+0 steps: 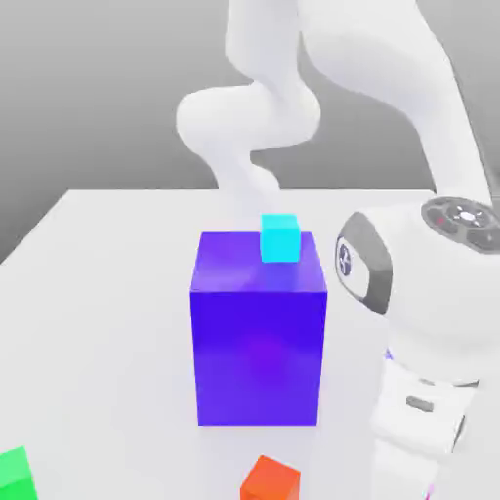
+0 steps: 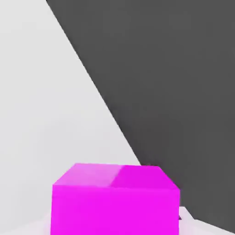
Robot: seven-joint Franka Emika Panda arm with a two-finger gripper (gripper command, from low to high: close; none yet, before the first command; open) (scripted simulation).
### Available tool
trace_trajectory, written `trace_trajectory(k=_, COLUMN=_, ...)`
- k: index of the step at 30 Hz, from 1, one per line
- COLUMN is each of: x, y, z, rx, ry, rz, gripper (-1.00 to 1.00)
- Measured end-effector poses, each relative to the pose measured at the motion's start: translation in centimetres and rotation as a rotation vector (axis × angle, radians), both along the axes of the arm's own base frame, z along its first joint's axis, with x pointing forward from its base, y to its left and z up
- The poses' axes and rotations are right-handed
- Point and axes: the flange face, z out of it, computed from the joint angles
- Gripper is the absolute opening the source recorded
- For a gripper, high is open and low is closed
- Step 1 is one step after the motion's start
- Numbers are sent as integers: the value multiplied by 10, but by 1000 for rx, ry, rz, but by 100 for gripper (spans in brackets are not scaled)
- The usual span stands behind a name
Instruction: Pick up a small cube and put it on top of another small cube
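The small cube (image 2: 114,202), plain bright magenta, is held right under the hand camera, lifted off the white table. My gripper (image 1: 427,488) hangs low at the exterior view's lower right, shut on this cube, where a thin magenta sliver peeks out beside the hand. Another small cube (image 1: 14,475), bright green, rests at the exterior view's lower left corner, partly cut off by the picture's edge and far from the gripper.
A big blue-violet block (image 1: 259,332) stands mid-table with a cyan small cube (image 1: 279,238) on its top. An orange-red small cube (image 1: 270,480) lies in front of it. The table's edge (image 2: 110,114) runs close past the magenta cube, with dark floor beyond.
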Motion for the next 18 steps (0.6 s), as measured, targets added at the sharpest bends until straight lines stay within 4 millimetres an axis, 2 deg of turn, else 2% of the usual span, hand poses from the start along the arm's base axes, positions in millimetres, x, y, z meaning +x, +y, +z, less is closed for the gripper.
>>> trace_trajectory(k=3, x=8, y=-75, z=8, rx=-2, ry=1, rz=-214, gripper=-100)
trace_trajectory(k=6, x=5, y=-150, z=15, rx=-2, ry=1, rz=-428, gripper=-100)
trace_trajectory(k=11, x=-23, y=-275, z=29, rx=2, ry=-2, rz=-795, gripper=-100)
trace_trajectory(k=13, x=-39, y=-325, z=22, rx=5, ry=-4, rz=-946, gripper=-100)
trace_trajectory(k=14, x=-48, y=-350, z=7, rx=6, ry=-5, rz=-1020, gripper=-100)
trace_trajectory(k=15, x=-53, y=-362, z=-8, rx=5, ry=-6, rz=-1057, gripper=-100)
trace_trajectory(k=16, x=-56, y=-368, z=-18, rx=5, ry=-6, rz=-1076, gripper=100)
trace_trajectory(k=18, x=-56, y=-368, z=-18, rx=5, ry=-6, rz=-1076, gripper=100)
